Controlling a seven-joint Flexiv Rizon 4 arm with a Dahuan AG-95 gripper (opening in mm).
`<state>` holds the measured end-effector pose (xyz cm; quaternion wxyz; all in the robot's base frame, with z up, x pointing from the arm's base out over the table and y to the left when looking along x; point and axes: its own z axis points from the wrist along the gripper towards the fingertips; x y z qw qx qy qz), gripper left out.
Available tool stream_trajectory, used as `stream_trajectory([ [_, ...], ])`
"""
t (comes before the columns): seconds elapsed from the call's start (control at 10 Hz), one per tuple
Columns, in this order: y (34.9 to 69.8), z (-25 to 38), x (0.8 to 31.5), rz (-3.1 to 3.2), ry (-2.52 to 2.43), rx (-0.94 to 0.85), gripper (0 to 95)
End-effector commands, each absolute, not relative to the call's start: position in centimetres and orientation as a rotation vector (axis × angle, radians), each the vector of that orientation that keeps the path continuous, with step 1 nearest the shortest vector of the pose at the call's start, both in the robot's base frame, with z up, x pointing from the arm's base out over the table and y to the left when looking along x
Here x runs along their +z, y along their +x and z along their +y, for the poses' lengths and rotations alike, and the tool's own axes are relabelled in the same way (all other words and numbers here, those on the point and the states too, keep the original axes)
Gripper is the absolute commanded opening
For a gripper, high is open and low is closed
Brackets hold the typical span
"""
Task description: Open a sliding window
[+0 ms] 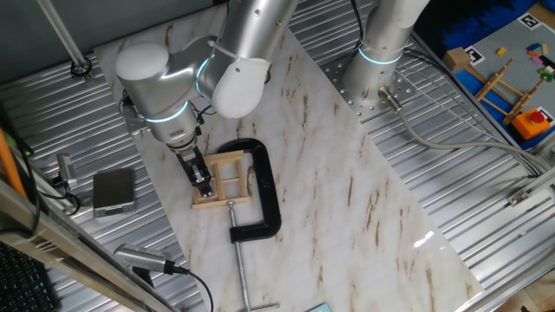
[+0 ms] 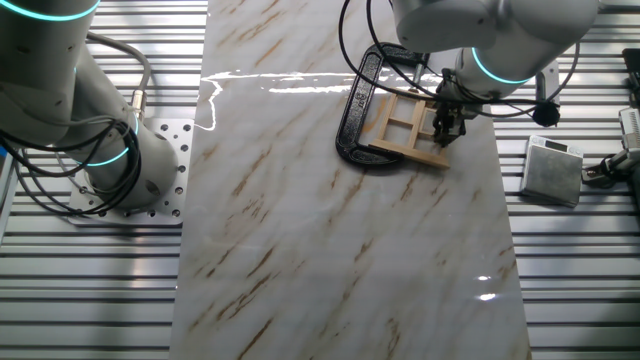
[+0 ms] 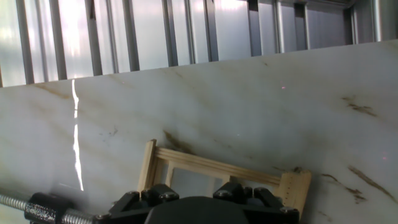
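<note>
The sliding window [image 1: 232, 159] is a small light-wood frame with crossbars, lying flat on the marble board [image 1: 347, 199] and held by a black C-clamp [image 1: 264, 186]. My gripper [image 1: 203, 180] points down at the frame's left side, its tips at the wood, and its fingers are about half open. In the other fixed view the gripper [image 2: 447, 128] sits at the right edge of the window [image 2: 403, 130], with the clamp [image 2: 355, 110] on the left. The hand view shows the frame's far bar [image 3: 211, 165] just beyond the gripper body; the fingertips are hidden.
A small grey box [image 1: 114, 191] lies on the ribbed metal table left of the board; it also shows in the other fixed view [image 2: 553, 170]. A second arm's base [image 1: 377, 69] stands at the back. The clamp's screw rod [image 1: 241, 269] runs toward the front edge.
</note>
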<state>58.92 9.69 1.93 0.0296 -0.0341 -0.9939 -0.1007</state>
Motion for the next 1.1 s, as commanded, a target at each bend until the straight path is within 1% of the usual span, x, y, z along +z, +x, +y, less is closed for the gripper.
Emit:
stream_trajectory([
  [0.1,58.9,9.68,1.94,-3.065,-0.105,-0.31,57.0],
  [0.6,58.9,9.68,1.94,-3.065,-0.105,-0.31,57.0],
  [0.7,59.12,10.59,2.07,-3.063,-0.095,-0.33,57.0],
  [0.8,59.09,10.55,2.09,-3.062,-0.096,-0.329,38.0],
  [1.1,59.03,10.49,2.13,-3.062,-0.098,-0.327,38.0],
])
